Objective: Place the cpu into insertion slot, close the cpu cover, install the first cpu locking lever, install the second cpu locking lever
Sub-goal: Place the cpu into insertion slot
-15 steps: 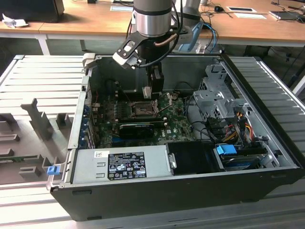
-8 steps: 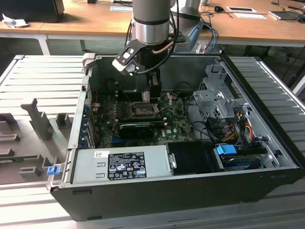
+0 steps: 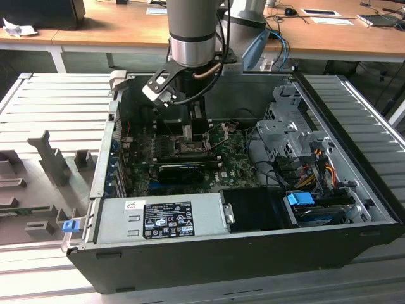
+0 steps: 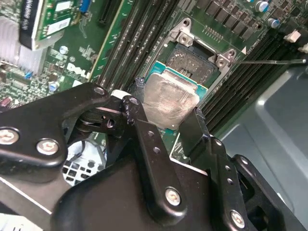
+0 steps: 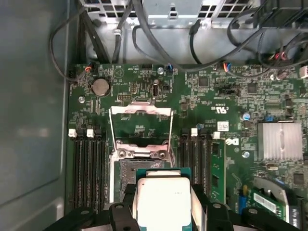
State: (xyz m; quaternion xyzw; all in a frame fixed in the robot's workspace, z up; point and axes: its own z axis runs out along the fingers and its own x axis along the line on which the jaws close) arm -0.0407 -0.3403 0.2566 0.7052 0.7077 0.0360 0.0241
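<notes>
In both wrist views my gripper is shut on the cpu, a small square chip with a pale silvery face, one black finger on each of two opposite edges. The chip hangs just above the open insertion slot and partly covers it, slightly offset. The cpu cover stands flipped open beyond the slot, with thin wire levers raised along its sides. In the exterior view the gripper reaches down into the computer case over the slot.
Memory slots flank the insertion slot on both sides. A finned heat sink and an expansion card lie nearby. Cables run along the case wall. The power supply and drive cage border the board.
</notes>
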